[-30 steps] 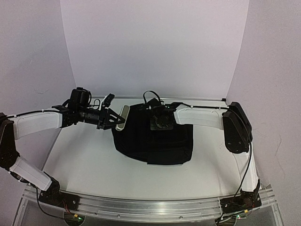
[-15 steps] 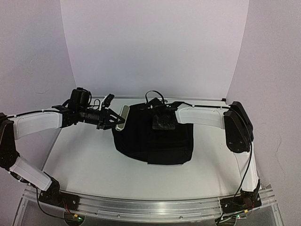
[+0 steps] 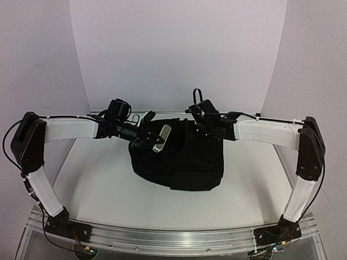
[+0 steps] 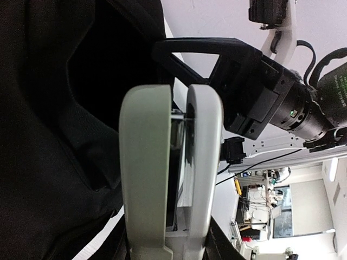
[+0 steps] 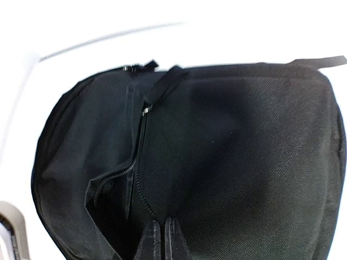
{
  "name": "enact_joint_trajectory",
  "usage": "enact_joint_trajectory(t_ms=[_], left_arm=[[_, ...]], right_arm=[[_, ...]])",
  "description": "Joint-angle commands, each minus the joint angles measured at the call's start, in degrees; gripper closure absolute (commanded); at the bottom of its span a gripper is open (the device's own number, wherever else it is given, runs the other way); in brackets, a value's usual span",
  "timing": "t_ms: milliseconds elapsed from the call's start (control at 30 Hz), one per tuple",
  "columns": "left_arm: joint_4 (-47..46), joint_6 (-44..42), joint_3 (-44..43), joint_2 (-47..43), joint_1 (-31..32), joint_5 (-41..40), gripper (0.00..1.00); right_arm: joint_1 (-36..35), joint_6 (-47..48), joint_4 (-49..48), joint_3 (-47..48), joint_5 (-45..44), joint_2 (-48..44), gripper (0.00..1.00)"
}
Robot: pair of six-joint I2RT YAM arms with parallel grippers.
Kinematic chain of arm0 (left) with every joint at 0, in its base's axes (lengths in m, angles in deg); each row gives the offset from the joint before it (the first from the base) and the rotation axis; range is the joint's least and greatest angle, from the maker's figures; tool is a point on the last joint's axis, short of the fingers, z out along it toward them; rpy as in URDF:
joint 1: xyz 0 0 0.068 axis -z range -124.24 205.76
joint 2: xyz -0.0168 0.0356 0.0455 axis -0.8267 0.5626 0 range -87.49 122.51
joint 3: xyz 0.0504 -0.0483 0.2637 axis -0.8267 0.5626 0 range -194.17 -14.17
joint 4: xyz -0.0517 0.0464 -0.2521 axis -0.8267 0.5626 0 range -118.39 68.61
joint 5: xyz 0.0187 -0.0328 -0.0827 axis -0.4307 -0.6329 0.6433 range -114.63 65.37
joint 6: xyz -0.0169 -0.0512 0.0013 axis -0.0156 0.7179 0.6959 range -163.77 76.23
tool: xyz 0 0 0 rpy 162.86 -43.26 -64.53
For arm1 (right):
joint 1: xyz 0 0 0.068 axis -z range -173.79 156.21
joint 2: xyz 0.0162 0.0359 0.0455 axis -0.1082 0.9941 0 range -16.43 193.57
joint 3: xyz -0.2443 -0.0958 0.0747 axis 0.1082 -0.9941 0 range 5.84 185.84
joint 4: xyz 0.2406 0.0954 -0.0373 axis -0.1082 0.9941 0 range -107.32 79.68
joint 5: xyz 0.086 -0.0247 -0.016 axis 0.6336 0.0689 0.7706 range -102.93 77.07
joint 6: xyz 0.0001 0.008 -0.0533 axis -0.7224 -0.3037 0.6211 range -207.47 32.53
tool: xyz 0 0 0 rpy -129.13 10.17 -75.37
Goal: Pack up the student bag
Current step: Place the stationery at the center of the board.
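As right arm reaches inward, its fingers meet at student bag.

The black student bag fills the view, with the white counter showing past it. Its zipper gapes partly open on the left, the pull strap near the top. The jaws of the right gripper are pressed together against the fabric.

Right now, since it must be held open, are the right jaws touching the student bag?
Touching. The right wrist view shows the right gripper, jaws shut, pinching the student bag beside its zipper.
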Motion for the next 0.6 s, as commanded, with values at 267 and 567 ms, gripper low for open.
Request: enact_joint_trajectory(t_ms=[267, 567], left_arm=[[14.59, -4.37, -21.06, 18.75, 1.06, 10.39, 1.00], [15.21, -2.91, -29.00, 26.04, 2.04, 9.52, 1.00]], right_arm=[[0.12, 1.02, -9.87, -3.40, 6.52, -5.28, 1.00], [-1.15, 2.92, -12.72, -2.30, 13.67, -5.16, 1.00]])
